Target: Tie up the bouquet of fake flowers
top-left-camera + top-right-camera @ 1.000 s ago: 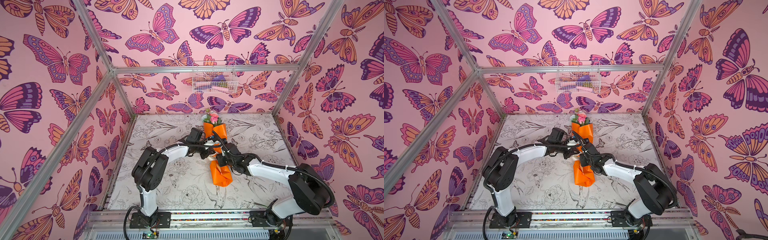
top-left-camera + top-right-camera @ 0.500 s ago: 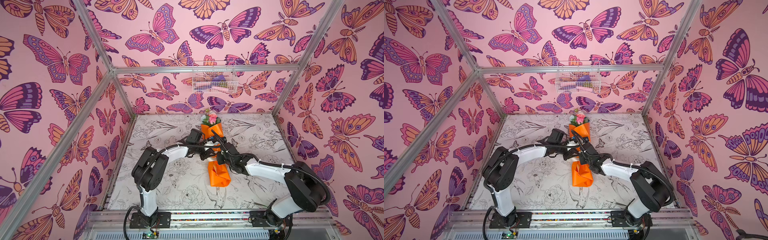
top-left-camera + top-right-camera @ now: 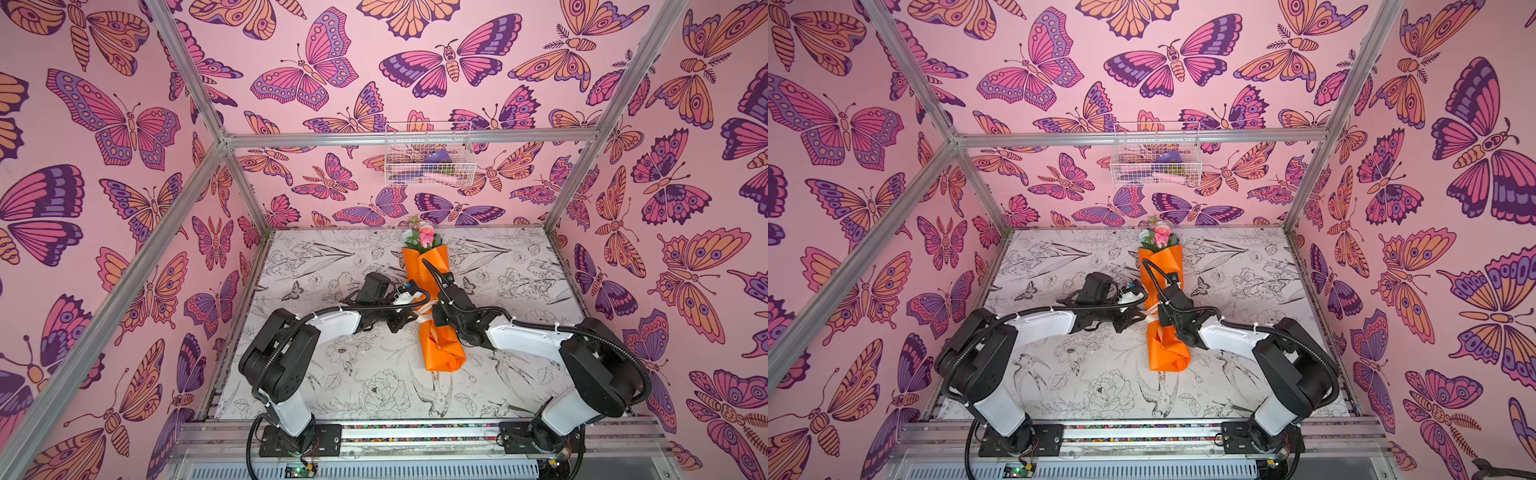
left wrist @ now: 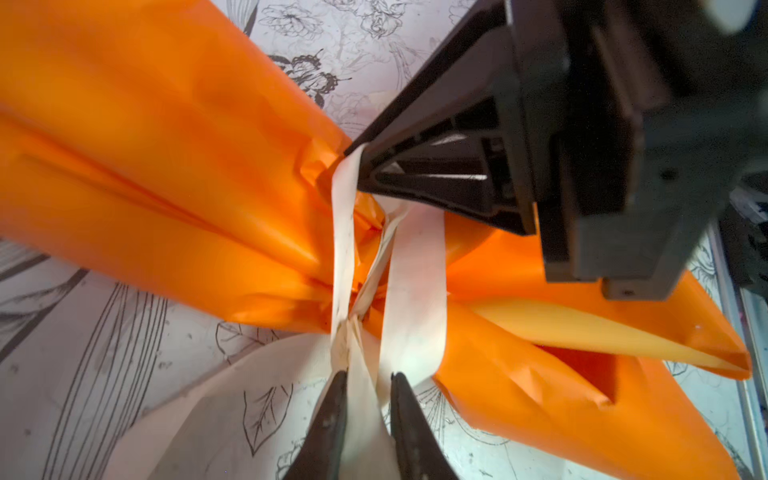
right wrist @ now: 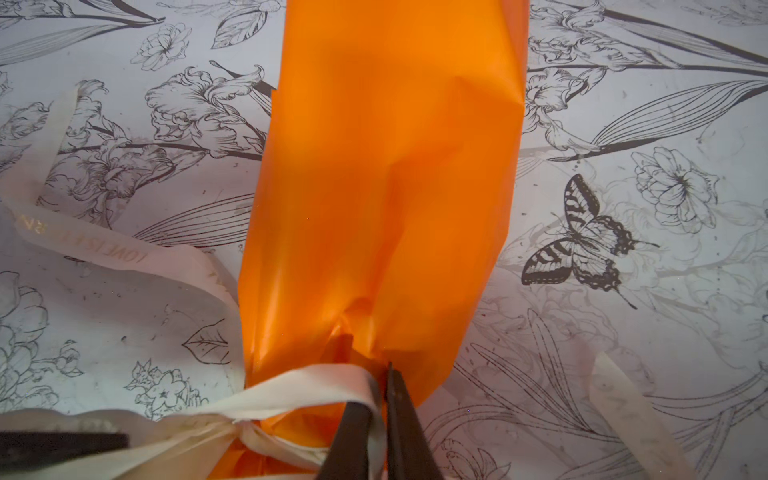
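Note:
The bouquet of fake flowers lies lengthwise mid-table in orange paper, its pink and white blooms toward the back wall. A cream ribbon cinches its waist, crossed into a knot. My left gripper sits at the waist from the left, part open, with a ribbon strand between its fingertips. From the right, my right gripper is shut on the ribbon loop over the paper. In both top views the arms hide most of the waist.
Loose ribbon tails trail on the flower-printed tabletop on both sides of the bouquet. A white wire basket hangs on the back wall. Butterfly-patterned walls and a metal frame enclose the table.
The right jaws have closed onto the ribbon loop at the waist. The bouquet's lower end is in about the same place. The left gripper stays at the knot.

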### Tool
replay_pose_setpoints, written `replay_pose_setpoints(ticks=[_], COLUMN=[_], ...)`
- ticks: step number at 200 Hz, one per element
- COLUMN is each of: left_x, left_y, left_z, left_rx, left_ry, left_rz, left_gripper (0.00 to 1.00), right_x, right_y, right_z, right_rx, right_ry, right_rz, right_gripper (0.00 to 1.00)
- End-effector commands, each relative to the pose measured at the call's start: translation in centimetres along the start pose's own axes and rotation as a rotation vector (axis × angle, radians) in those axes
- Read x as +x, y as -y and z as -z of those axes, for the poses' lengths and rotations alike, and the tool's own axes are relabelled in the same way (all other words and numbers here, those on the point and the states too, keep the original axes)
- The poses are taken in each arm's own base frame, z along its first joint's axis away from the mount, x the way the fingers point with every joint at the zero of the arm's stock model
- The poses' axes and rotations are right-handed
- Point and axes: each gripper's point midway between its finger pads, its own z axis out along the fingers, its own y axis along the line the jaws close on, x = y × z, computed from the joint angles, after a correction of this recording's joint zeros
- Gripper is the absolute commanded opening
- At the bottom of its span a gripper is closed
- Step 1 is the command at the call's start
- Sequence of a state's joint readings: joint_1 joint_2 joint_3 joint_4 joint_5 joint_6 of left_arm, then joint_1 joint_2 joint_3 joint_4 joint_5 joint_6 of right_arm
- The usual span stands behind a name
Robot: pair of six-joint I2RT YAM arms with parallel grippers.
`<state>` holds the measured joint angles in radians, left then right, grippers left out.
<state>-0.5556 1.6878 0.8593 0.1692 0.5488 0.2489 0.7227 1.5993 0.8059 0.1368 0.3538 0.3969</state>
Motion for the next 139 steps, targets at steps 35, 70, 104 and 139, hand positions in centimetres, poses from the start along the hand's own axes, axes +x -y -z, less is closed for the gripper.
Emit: replay_pose_setpoints(ticks=[35, 70, 104, 139], left_x=[-0.7, -4.6, -7.5, -7.7], left_y=[-0.6, -1.1, -1.7, -1.4], left_z=[1.2, 2.7, 2.8, 0.6], left_rx=[-0.065, -0.109, -0.099, 0.014], left_ry=[0.086, 0.199, 0.289, 0.280], left_rz=[0.062, 0.029, -0.011, -0.024], left_gripper=[0.36, 0.59, 0.63, 0.56], right_x=[-1.0, -1.2, -1.2, -1.1], right_y=[-0.7, -1.0, -1.2, -1.1], right_z=[0.0, 0.2, 0.2, 0.1], right_rx=[-0.017, -0.038, -0.050, -0.051], right_ry=[0.033, 0.035, 0.035, 0.034], right_rz=[-0.057, -0.061, -0.069, -0.075], right_gripper=[0.10, 0.10, 0.10, 0.10])
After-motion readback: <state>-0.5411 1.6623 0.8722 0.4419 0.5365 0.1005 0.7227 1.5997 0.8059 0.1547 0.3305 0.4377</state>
